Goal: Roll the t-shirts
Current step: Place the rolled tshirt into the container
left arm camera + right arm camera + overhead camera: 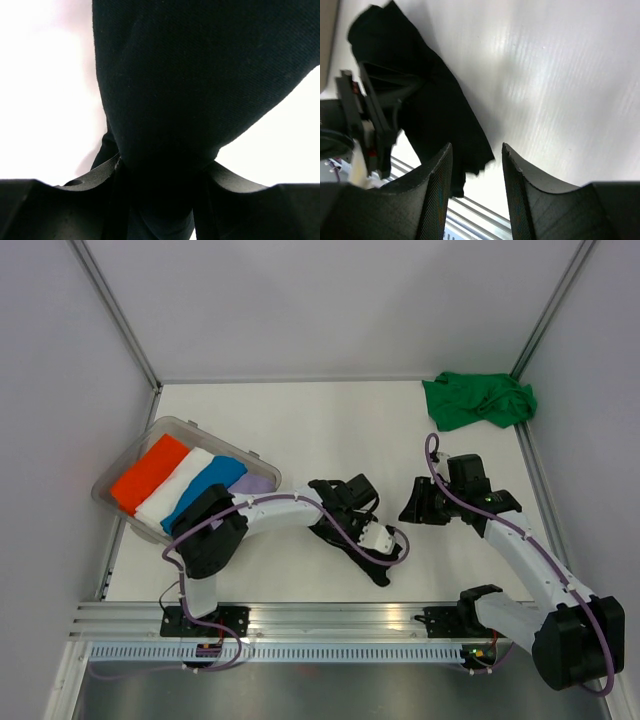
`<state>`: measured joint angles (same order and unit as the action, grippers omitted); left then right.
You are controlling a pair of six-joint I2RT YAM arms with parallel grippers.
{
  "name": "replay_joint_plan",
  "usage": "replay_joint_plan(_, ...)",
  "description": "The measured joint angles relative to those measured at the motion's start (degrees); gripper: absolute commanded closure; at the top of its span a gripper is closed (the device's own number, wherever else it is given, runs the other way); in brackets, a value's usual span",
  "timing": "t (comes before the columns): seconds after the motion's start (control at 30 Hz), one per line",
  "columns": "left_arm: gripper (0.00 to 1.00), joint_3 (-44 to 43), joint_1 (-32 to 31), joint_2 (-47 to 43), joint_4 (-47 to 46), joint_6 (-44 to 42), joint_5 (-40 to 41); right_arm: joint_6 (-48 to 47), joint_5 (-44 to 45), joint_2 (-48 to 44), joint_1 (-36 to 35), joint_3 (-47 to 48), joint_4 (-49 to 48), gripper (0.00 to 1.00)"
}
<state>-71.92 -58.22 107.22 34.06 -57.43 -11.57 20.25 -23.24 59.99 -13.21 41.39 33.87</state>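
Grasping bunched black t-shirt [200, 75] in left gripper [162, 172], leaving right gripper [476, 157] released alongside; risks slipping out under one-sided pull.

Bright, even overhead light. Around the black shirt [200, 75] the table [330, 430] is blown out white up close; right of it, streaky glare. Shirt folds lose detail.

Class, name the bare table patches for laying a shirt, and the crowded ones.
Bare: the far middle of the table, between the bin and the green shirt. Crowded: near centre, where the left pincer grips the black shirt beside the right pincer.
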Motion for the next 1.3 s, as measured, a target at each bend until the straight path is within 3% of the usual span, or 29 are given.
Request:
replay_joint_plan(0.53,0.98,-9.9,11.0,0.0,0.2,23.8,9.9,-1.2,5.5,0.0,0.0,0.0,1.1,0.51)
replay_joint_plan(0.97,0.98,-21.8,18.5,2.1,1.9,29.6,12.9,-1.6,6.8,0.0,0.0,-0.1,0.9,0.51)
replay_joint_plan(1.13,0.98,-29.7,24.7,1.8,2.7,29.8,16.2,-1.6,6.8,0.0,0.0,-0.1,0.4,0.51)
replay_joint_plan(1.3,0.98,-31.0,33.0,-2.2,4.0,29.2,19.3,-1.7,6.8,0.2,0.0,-0.5,-0.2,0.51)
